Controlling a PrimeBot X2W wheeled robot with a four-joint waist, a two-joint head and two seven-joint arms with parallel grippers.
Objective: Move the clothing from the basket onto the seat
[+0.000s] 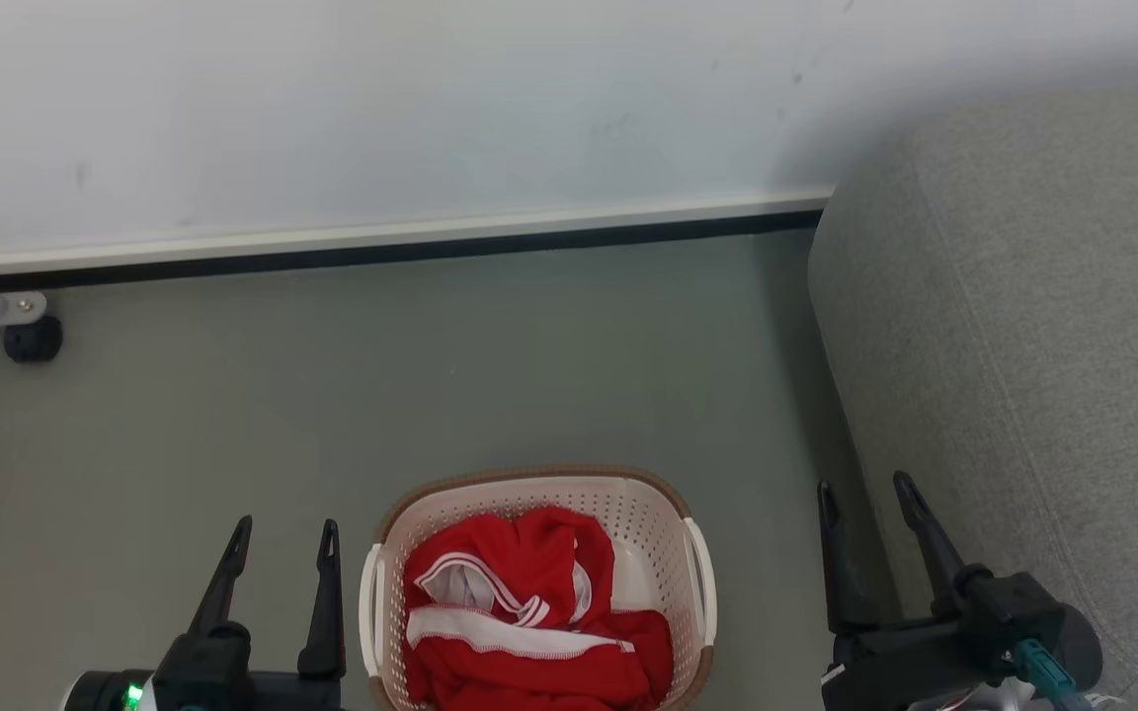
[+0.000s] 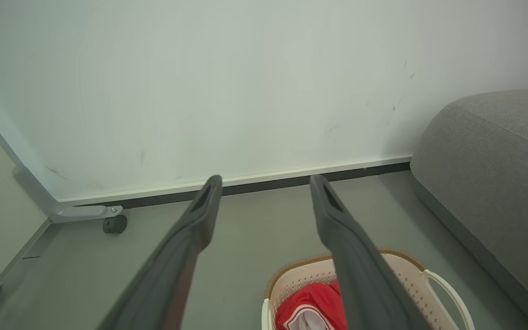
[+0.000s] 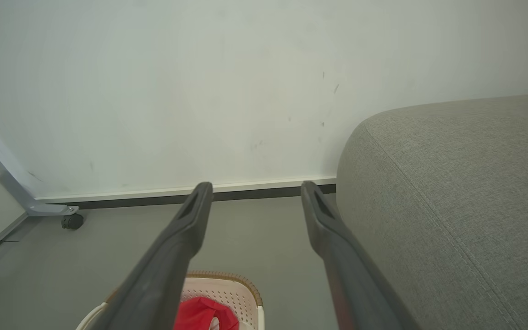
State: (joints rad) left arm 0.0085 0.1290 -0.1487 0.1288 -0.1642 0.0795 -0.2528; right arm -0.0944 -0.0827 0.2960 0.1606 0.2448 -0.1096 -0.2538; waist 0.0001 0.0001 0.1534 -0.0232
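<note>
left gripper (image 1: 286, 528) and right gripper (image 1: 864, 486) both spread, empty | clothes (image 1: 529, 602) in basket (image 1: 529, 476) | risk: grab may catch basket wall, lifting it; trailing clothes may miss sofa (image 1: 1023, 346)

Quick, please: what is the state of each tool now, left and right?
Left tool: open, holding nothing.
Right tool: open, holding nothing.

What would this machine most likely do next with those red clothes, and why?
Probably lower the left pincer into the basket onto the red clothes. Both it and the right pincer stand open and empty on either side of the basket, the clothes all lie inside it, and the left one is nearer to them.
</note>
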